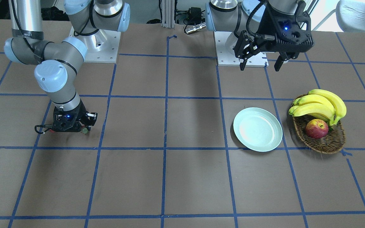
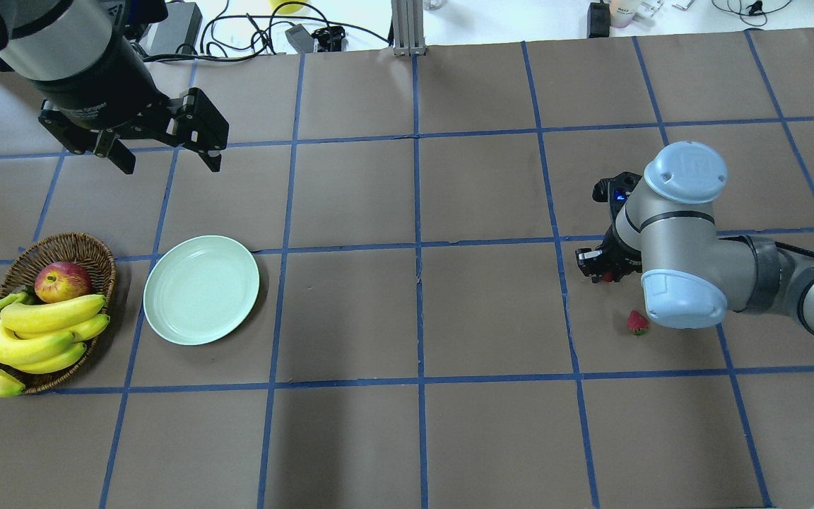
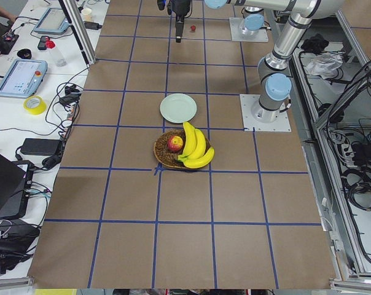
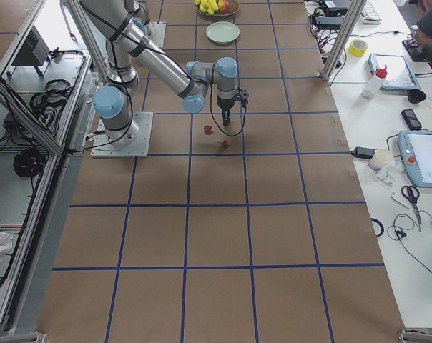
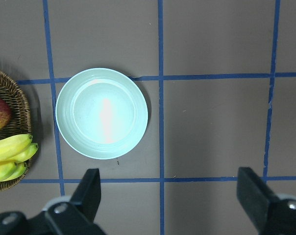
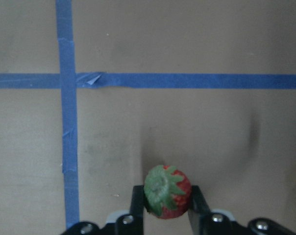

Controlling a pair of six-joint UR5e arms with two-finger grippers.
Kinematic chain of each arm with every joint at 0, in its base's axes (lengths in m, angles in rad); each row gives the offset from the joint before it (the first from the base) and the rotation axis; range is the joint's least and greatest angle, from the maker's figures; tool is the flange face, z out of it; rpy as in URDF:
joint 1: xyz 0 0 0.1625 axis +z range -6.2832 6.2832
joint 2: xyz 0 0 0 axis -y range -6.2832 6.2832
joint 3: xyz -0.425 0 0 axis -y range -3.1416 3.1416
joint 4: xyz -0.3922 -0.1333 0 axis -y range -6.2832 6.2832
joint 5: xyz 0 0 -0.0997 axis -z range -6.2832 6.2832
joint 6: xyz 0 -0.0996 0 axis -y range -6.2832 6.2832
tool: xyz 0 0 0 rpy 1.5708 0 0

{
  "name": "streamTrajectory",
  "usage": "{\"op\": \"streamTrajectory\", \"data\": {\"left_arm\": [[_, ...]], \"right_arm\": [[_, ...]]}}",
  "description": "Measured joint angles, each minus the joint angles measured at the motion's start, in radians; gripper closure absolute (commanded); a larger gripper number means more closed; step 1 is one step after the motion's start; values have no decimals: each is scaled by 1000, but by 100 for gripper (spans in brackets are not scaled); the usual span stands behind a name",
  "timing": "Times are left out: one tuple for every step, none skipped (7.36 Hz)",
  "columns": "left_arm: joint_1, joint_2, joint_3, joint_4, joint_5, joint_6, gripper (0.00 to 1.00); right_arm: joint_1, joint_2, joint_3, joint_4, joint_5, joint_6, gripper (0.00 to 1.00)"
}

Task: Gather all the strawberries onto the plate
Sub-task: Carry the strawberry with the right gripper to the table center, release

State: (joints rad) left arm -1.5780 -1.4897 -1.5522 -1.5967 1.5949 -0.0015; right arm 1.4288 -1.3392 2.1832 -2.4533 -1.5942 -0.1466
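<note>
One strawberry (image 6: 166,192) sits between the two fingers (image 6: 137,203) of the right gripper (image 6: 166,196). The fingers are shut on its two sides, and its green leafy top faces the wrist camera. The gripper is down low by the table (image 2: 414,318). I cannot tell if the berry is off the table yet.

In the view from above, a second strawberry (image 2: 636,322) lies on the table near that gripper, at about 5 o'clock from it. I cannot be sure where a third one is.

The plate (image 2: 201,290) is well apart from the held berry, far off at 9 o'clock. No berry is in it yet. The left gripper (image 2: 167,159) hangs in the air at about 11 o'clock from the plate, with its fingers spread wide and nothing in them. A basket (image 2: 99,254) with an apple (image 2: 62,281) and bananas (image 2: 46,322) is just beside the plate, at its 9 o'clock.

I think a strawberry is very light and soft. It will squash if it is pinched hard, and its skin may slip a little. The best place to hold it looks like the fat red middle, with a gentle squeeze, not the thin leaves.

I can read no words, names or labels on any of these things.
</note>
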Motion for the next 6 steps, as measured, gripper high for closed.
{"op": "streamTrajectory", "data": {"left_arm": [[3, 4, 1, -2, 0, 0, 0], [3, 5, 0, -3, 0, 0, 0], [1, 6, -2, -4, 0, 0, 0], [0, 6, -2, -4, -1, 0, 0], [0, 6, -2, -3, -2, 0, 0], [1, 6, -2, -1, -3, 0, 0]], "right_arm": [[14, -3, -23, 20, 1, 31, 86], [51, -3, -52, 49, 8, 90, 86], [110, 0, -79, 64, 19, 177, 86], [175, 5, -98, 68, 27, 275, 87], [241, 19, -120, 65, 40, 377, 87], [319, 60, -162, 59, 55, 500, 87]]}}
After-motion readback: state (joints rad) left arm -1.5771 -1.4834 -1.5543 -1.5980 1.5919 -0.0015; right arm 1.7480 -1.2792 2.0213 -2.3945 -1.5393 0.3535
